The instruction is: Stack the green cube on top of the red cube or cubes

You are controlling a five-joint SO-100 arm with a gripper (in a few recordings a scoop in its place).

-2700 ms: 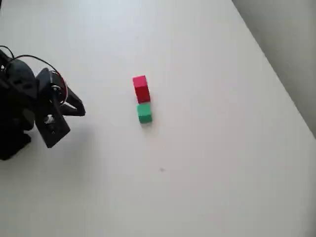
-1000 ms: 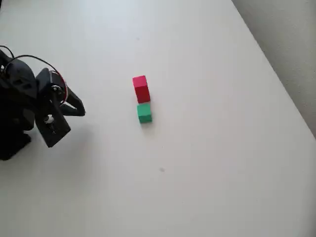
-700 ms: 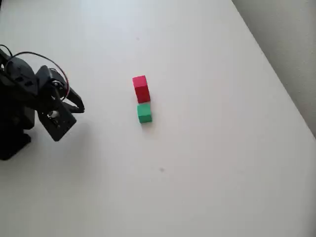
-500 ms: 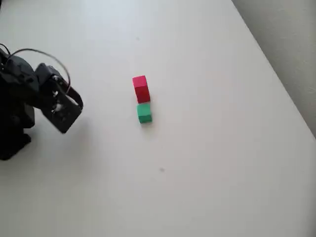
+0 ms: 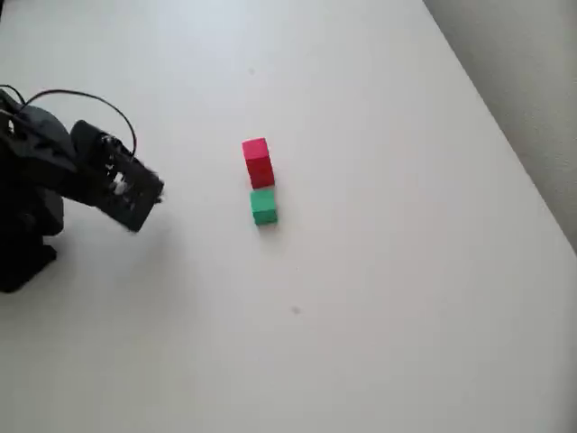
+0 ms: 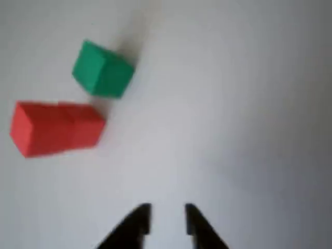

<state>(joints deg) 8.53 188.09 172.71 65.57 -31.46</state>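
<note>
- The gripper (image 6: 166, 220) sits nearest the wrist camera, its two dark fingertips (image 6: 139, 217) parted by a narrow gap with only bare table showing between them, so it is open and holds nothing.
- In the overhead view the gripper (image 5: 149, 194) is well to the left of the red cube (image 5: 258, 161), at the front of the black arm (image 5: 41, 189); my guess is that it is placed to reach across toward the blocks.
- The white table (image 5: 379, 298) carries the blocks.
- The green cube (image 5: 263, 206) rests on the table just below the red cube in the overhead view, touching it or very nearly; it is not yet stacked.
- In the wrist view the green cube (image 6: 102, 70) lies just above the red cube (image 6: 57, 127), both well clear of the fingertips.
- The red cube looks taller than the green one, perhaps two blocks already joined; I cannot tell.
- No container is in view.
</note>
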